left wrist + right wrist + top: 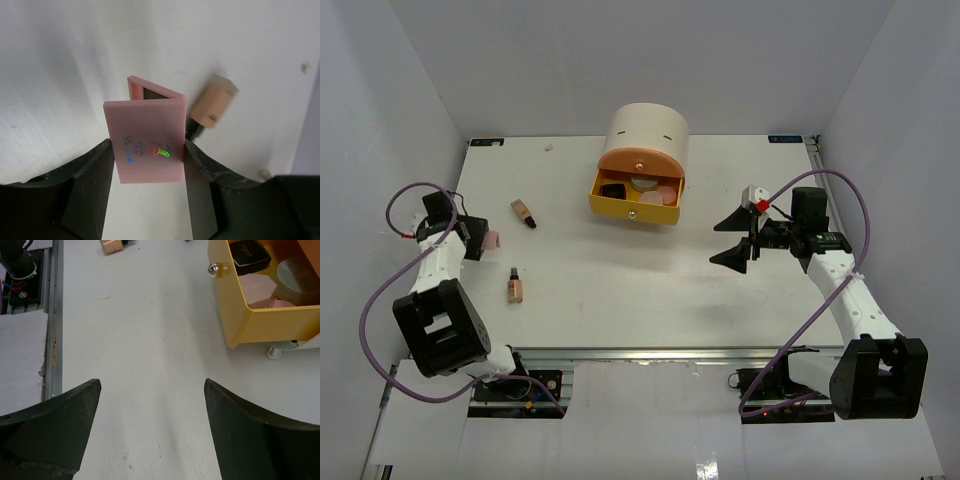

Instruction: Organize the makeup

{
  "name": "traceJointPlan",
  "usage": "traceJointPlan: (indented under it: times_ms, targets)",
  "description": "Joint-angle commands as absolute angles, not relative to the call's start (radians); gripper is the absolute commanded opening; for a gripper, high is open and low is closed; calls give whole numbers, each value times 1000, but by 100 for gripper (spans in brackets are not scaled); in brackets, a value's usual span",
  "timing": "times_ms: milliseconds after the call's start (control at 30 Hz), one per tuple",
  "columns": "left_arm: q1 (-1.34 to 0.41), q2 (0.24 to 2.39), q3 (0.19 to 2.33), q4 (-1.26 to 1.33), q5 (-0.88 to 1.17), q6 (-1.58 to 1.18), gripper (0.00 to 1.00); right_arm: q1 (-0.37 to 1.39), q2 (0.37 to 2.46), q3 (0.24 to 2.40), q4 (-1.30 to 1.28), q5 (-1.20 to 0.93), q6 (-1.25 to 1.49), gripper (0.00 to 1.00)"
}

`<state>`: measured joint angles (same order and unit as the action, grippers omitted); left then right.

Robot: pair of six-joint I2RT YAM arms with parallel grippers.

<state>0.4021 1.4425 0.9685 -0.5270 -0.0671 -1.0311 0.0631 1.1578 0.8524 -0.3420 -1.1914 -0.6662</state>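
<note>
My left gripper (483, 241) is shut on a pink square compact (492, 240) at the table's left side. In the left wrist view the compact (147, 150) stands half open between my fingers (97, 170), held above the table. A tan dark-capped bottle (212, 106) lies just beyond it. Two tan bottles (523, 212) (514, 286) lie on the table. The yellow drawer (632, 207) is open and holds a black square compact (250, 252), a pale green round compact (295, 272) and pink compacts (257, 287). My right gripper (740, 241) (151, 390) is open and empty, right of the drawer.
The cream cylindrical drawer unit (647, 138) stands at the back middle, its drawer pulled toward me with a round knob (214, 271). White walls close in the table on three sides. A metal rail (650, 352) runs along the near edge.
</note>
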Motion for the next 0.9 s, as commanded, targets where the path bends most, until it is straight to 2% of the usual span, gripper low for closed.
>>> traceJointPlan:
  times_ms: [0, 167, 433, 767, 800, 867]
  targets:
    - [326, 1373, 1031, -345, 191, -901, 2, 58, 1139, 836, -340, -1239, -686, 90]
    - [158, 1425, 1112, -286, 340, -891, 0, 57, 1136, 834, -339, -1235, -686, 90]
    - [-142, 1390, 1242, -257, 215, -1016, 0, 57, 1134, 828, -339, -1235, -690, 90]
    - [-312, 1485, 1328, -252, 64, -1165, 0, 57, 1135, 822, -340, -1231, -694, 90]
    - [-321, 1497, 1330, -253, 54, -1171, 1, 57, 1135, 821, -340, -1230, -695, 90]
    - [-339, 1520, 1337, -256, 44, -1173, 10, 57, 1135, 822, -339, -1230, -695, 90]
